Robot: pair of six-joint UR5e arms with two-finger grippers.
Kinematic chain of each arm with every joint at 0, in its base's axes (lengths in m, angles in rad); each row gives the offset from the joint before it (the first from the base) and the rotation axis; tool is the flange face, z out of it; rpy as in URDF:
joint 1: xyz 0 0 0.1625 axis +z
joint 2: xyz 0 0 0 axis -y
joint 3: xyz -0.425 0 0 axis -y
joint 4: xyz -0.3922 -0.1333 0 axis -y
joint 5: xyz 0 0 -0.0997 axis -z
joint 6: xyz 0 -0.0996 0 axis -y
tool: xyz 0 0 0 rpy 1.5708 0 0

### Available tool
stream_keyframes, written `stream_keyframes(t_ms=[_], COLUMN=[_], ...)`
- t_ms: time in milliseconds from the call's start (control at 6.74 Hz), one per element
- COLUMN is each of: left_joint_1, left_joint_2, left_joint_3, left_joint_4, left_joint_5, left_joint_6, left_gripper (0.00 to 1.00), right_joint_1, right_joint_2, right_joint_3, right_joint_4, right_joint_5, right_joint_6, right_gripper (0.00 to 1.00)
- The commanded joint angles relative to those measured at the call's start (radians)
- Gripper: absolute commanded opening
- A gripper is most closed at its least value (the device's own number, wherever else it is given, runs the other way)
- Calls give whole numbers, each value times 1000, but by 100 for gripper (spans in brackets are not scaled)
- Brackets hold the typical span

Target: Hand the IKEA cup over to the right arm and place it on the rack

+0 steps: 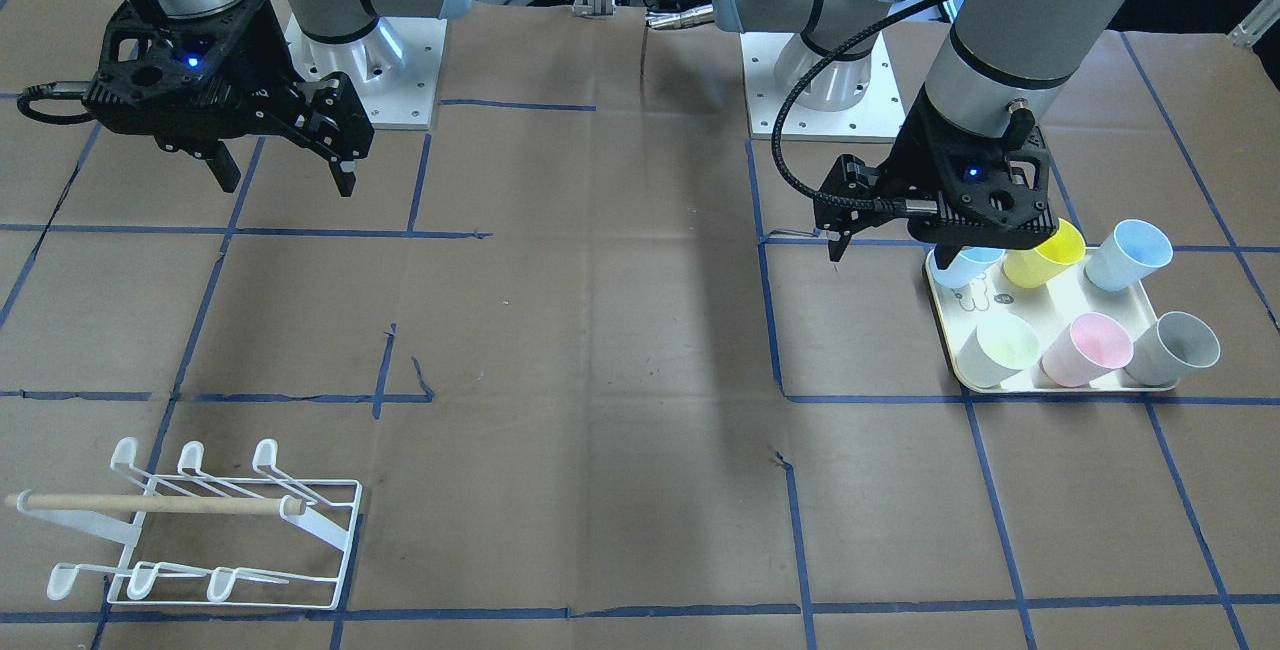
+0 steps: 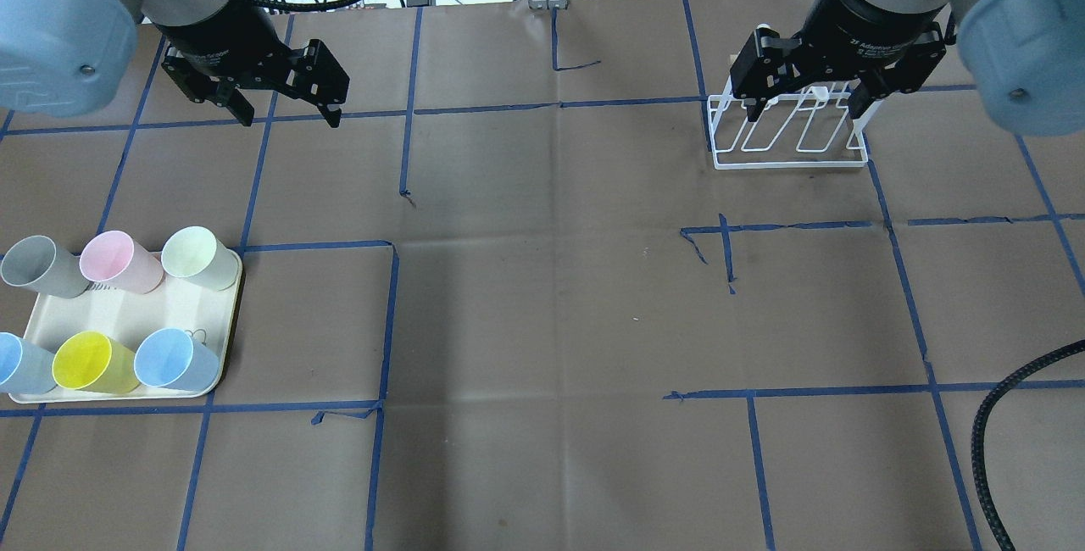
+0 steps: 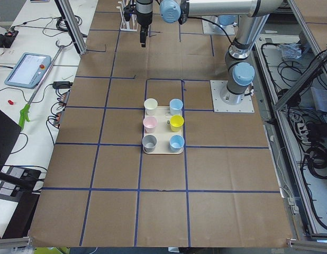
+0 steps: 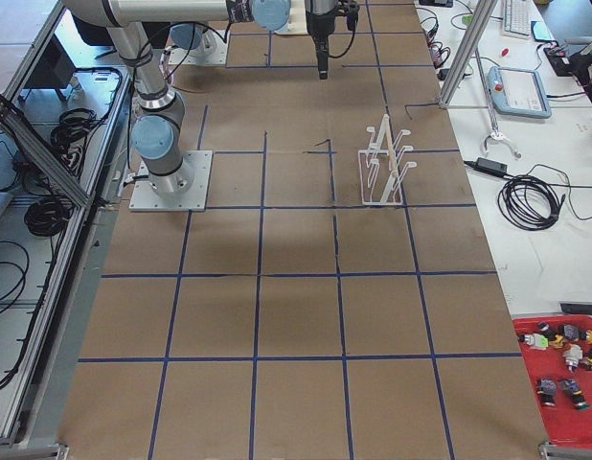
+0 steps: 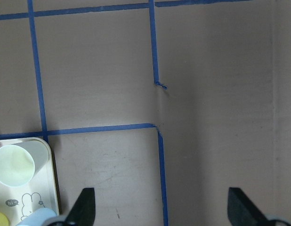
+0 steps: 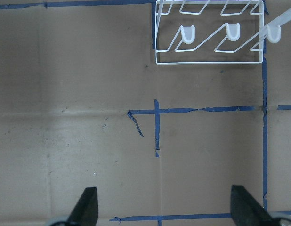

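Several plastic cups stand on a cream tray [image 1: 975,308]: pale green [image 1: 1000,350], pink [image 1: 1088,348], grey [image 1: 1172,348], yellow [image 1: 1045,255] and two blue ones. My left gripper [image 1: 890,252] hangs open and empty above the table beside the tray's inner edge. In the left wrist view its fingertips [image 5: 84,207] spread wide, with the pale green cup [image 5: 13,165] at lower left. My right gripper [image 1: 280,165] is open and empty, high over the table. The white wire rack [image 1: 200,530] with its wooden dowel [image 1: 150,503] carries nothing. It shows at the top of the right wrist view [image 6: 209,33].
Brown paper with a blue tape grid covers the table [image 2: 542,305]. The tray [image 2: 169,307] is at the left of the overhead view and the rack [image 2: 788,144] at the far right. A ribbed black cable [image 2: 983,441] loops in at the lower right.
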Motion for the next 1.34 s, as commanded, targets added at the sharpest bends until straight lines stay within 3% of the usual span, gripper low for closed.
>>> stream_keyframes(t_ms=[0, 297, 594, 890, 1187], left_joint_1=[3, 28, 129, 260, 312], left_joint_2=[3, 11, 14, 37, 33], left_joint_3=[0, -2, -3, -69, -87], left_joint_4=[0, 2, -1, 6, 99], left_joint_5=[0, 0, -2, -2, 0], left_joint_6=[17, 119, 173, 309, 339], left_gripper=[100, 100, 100, 100, 100], right_joint_1=[-2, 0, 0, -2, 0], right_joint_2=[1, 1, 1, 1, 1], right_joint_3=[1, 1, 1, 1, 1], right_joint_4=[0, 0, 0, 0, 0], right_joint_5=[-1, -3, -3, -3, -1], right_joint_6=[0, 0, 0, 0, 0], right_gripper=[100, 100, 100, 100, 100])
